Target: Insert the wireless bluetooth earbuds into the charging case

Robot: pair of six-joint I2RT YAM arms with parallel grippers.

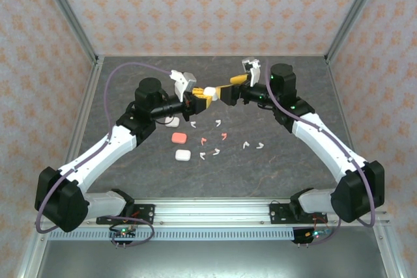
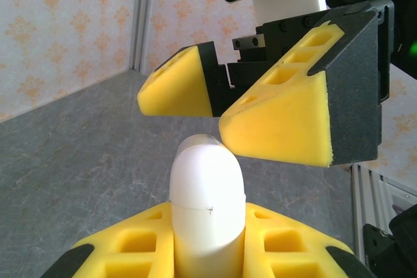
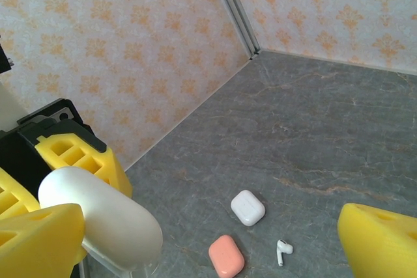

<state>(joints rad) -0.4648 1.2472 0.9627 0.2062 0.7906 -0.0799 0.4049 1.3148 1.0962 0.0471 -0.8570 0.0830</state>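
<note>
Currently prepping a white charging case (image 2: 207, 187) in mid-air, earbuds (image 1: 215, 152) not yet touched

Left gripper (image 1: 194, 99) is clenched on the case, holding it above the table (image 1: 287, 174) with its rounded lid end sticking out. Right gripper (image 1: 226, 94) hangs spread as wide as it goes, gripping nothing. Its yellow fingers (image 2: 280, 122) sit just beside the lid end; whether they touch it I cannot tell. Judged step: getting the lid open. Next move calls for the right fingers to catch the lid seam and swing it back without twisting the case out of the left grip. The earbuds lie scattered on the table below, six white and two salmon, near three spare cases (image 1: 178, 138), none seated in a case
</note>
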